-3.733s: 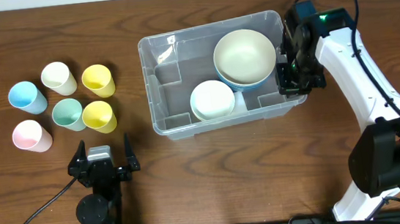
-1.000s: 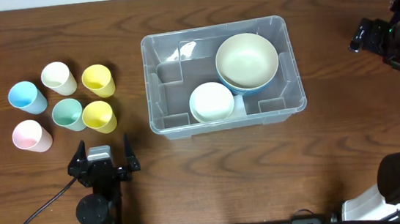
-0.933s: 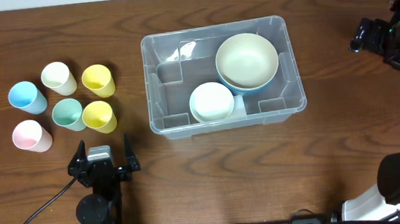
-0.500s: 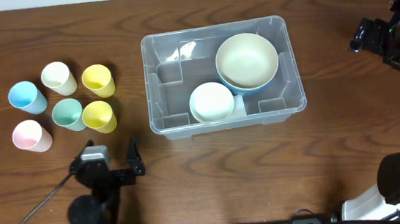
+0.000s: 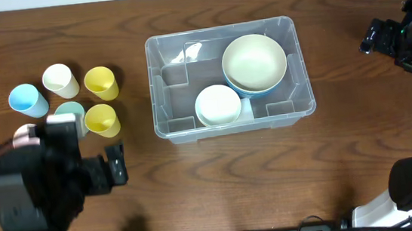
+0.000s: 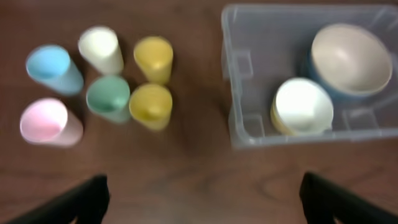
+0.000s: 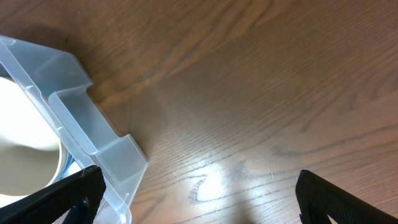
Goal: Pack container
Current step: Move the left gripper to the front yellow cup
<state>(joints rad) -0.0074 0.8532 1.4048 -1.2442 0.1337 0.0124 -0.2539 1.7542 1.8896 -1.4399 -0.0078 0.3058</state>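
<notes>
sitting mid-table, the container holds a large cream bowl and a smaller pale bowl. the cups left of the container stand bunched, so i judge the left gripper, spread wide and empty, may topple neighbours. the right gripper, spread too, hangs right of the container. dark wood table; the container's left part has bare floor.

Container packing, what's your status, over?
Both open, empty: left gripper near the cups, right gripper apart from the container. Container holds bowls; six cups outside. Nothing blocking its open top.
</notes>
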